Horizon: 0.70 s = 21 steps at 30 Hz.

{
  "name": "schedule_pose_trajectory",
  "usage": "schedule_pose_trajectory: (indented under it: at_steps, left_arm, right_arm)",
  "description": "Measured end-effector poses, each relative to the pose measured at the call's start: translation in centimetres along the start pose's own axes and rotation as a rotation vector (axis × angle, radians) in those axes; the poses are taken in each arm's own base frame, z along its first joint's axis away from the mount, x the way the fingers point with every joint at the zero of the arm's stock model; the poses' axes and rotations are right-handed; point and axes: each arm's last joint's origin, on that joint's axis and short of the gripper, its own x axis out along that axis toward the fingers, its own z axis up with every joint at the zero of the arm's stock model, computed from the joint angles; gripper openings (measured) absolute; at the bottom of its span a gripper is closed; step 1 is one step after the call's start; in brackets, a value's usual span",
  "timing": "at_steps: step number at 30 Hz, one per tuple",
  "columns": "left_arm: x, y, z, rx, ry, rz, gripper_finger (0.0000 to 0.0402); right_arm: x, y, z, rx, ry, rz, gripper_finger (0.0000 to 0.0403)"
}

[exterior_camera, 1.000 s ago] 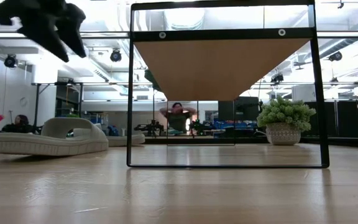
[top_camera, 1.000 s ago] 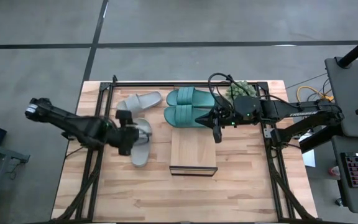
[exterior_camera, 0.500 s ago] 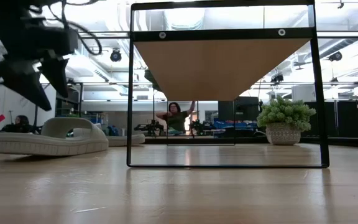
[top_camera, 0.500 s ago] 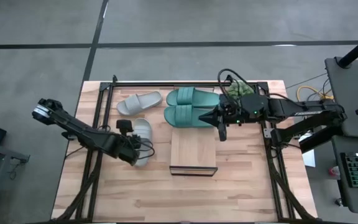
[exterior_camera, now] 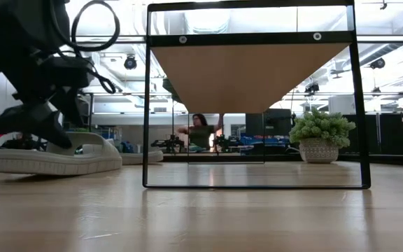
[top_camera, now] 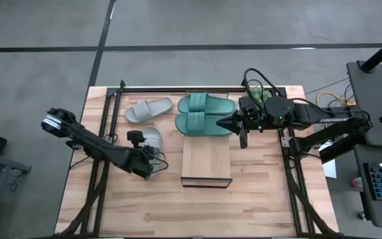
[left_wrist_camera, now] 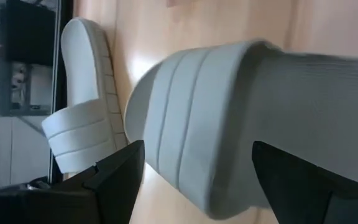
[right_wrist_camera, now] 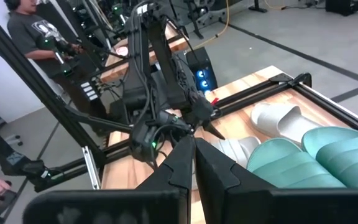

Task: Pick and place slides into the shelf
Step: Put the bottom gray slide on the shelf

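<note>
— Looking at the near grey slide (left_wrist_camera: 241, 118) on the desk (top_camera: 257, 199), how is it handling?
— Judging it light, rubbery, ribbed across the strap. The left hand (left_wrist_camera: 197, 180) is straddling that strap, fingers spread; grip there. The right hand (top_camera: 244, 138) is hovering clenched beside the teal slides (top_camera: 204, 114); they are sitting on the shelf (top_camera: 205, 159).

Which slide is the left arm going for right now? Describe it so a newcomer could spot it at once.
On the wooden table, look left of the shelf. Two light grey slides lie there; it is the nearer grey slide, with the open left claw astride its strap. The other grey slide lies apart, beside the teal pair.
</note>
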Motion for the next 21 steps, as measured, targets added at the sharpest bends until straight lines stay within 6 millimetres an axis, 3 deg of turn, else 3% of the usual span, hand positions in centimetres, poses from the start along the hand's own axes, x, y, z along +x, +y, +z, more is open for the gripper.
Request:
schedule_pose_trajectory:
  at_steps: [7, 10, 14, 21]
  left_arm:
    - [0.5, -0.4, 0.2, 0.020, 0.002, 0.055, 0.0278]
    - [0.8, -0.7, 0.1, 0.036, 0.021, 0.057, 0.0257]
    - [1.1, -0.9, 0.1, 0.036, 0.031, 0.061, 0.0192]
    - [0.9, -0.7, 0.0, -0.070, 0.028, 0.048, 0.0024]
  right_arm:
    - [0.0, -0.1, 0.0, 0.002, -0.008, -0.019, 0.0009]
    - [0.0, -0.1, 0.0, 0.002, -0.009, -0.023, 0.0009]
    - [0.0, -0.1, 0.0, 0.002, -0.009, -0.023, 0.0009]
    - [0.0, -0.1, 0.0, 0.002, -0.008, -0.024, 0.0009]
